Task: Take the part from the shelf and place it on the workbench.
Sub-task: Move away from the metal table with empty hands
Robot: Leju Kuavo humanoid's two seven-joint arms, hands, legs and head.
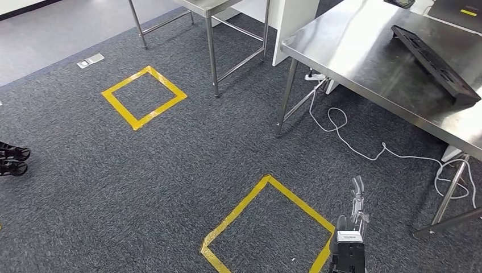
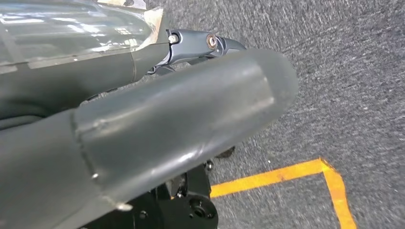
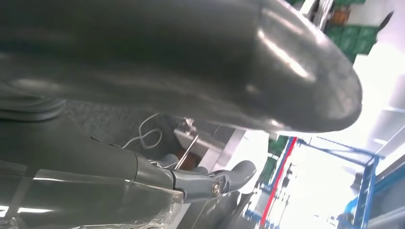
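Note:
A long black ribbed part [image 1: 435, 62] lies flat on the steel workbench [image 1: 364, 57] at the upper right. Low at the bottom edge, in front of the workbench, my right hand [image 1: 353, 227] hangs over the carpet with its fingers straight and nothing in it. In the right wrist view the same right hand [image 3: 200, 143] shows a thick thumb and one dark finger apart, holding nothing. My left hand [image 2: 191, 95] hangs above the carpet, thumb and fingers apart and empty.
Two yellow tape squares mark the grey carpet, one near [image 1: 267, 227] and one farther left [image 1: 145, 96]. A white cable [image 1: 352, 142] trails under the workbench between its legs. A second steel table's legs [image 1: 211, 51] stand at the back. Black mechanical parts [image 1: 12, 159] sit at the left edge.

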